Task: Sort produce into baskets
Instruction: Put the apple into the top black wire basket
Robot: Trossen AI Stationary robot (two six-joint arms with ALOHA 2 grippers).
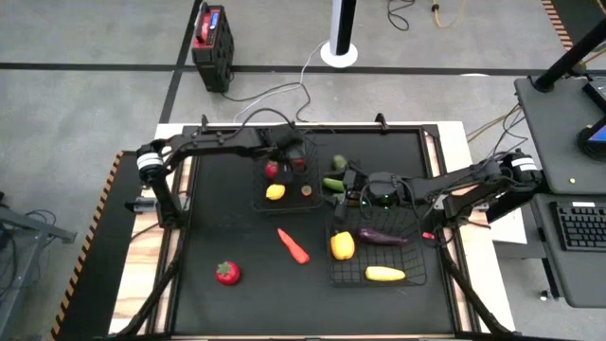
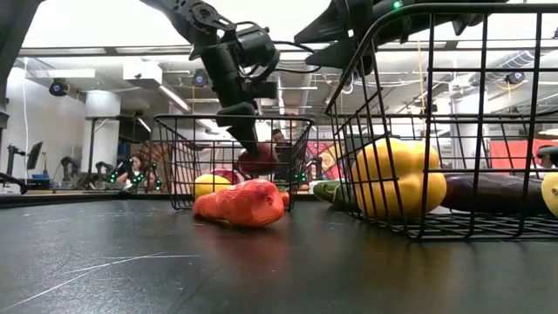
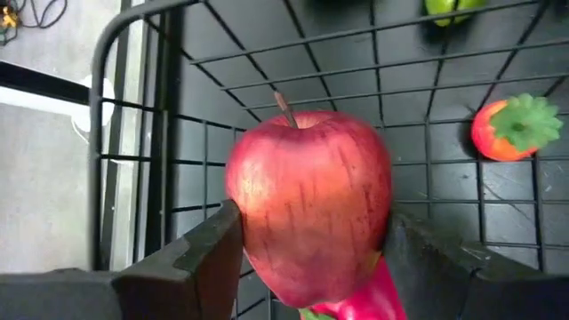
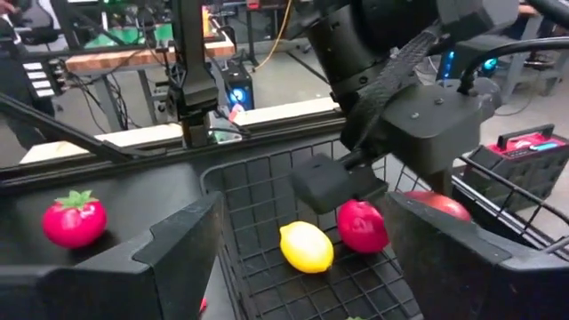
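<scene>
Two risks we flag: left gripper [image 3: 307, 258] clamps the red apple [image 3: 308, 203] over the far basket [image 1: 262, 201]; dropped carelessly, it rolls. Right gripper [image 1: 348, 185], fingers spread empty, crowds nearby.

1. Glossy, smooth red plastic apple [image 3: 307, 209] with faint streaks
2. Thin black coated metal wire basket [image 3: 133, 133], slight sheen
3. Matt black tabletop mat [image 2: 261, 270], finely scuffed
4. Shiny smooth yellow plastic pepper [image 2: 397, 179]
</scene>
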